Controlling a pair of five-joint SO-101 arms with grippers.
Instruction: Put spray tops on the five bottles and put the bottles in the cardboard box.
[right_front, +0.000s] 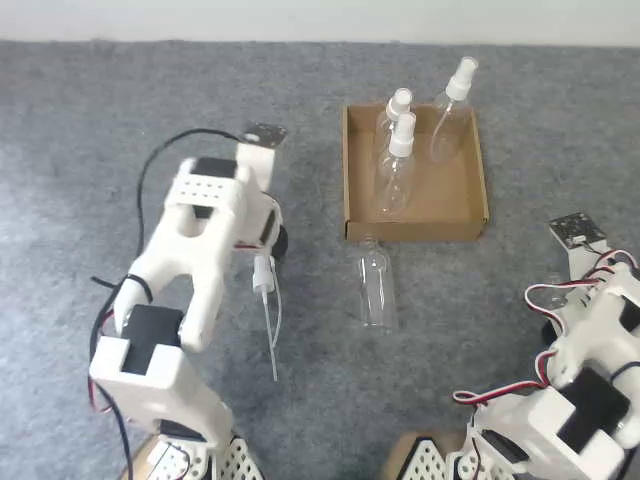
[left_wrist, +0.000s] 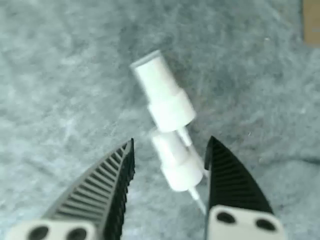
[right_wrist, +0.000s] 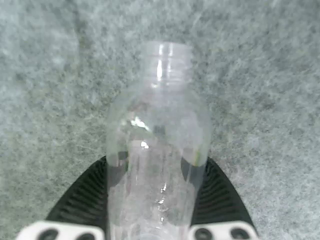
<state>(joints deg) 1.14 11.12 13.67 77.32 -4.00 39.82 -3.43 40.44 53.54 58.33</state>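
Grey, felt-like fabric is seen covering the surface, matted and faintly mottled. Toward the far side a shallow, rectangular cardboard box is set, brown and open-topped. Five clear plastic bottles are counted in all. Three capped bottles are found inside the box, each fitted with a white spray top and each turned with that top toward the box's far wall. A loose bottle — round-shouldered, without a top — is laid on its side just beside the box's near wall. Its long axis runs from the box toward the arms, and its open neck is turned to the box.

Two unfitted spray tops are counted under the left arm: the farther spray top and the nearer spray top. Both are white, cylindrical and stepped, and they are laid in line, one behind the other, on the fabric. Thin dip tubes are trailed from them toward the arms' bases. The left end effector is held partly open, nothing gripped, with its black ribbed fingers set to either side of the nearer spray top.

The right end effector is closed against the clamped bottle — threaded at the neck, uncapped — whose long axis is pointed away from the wrist, open neck foremost. Whether it is lifted off the fabric cannot be told.
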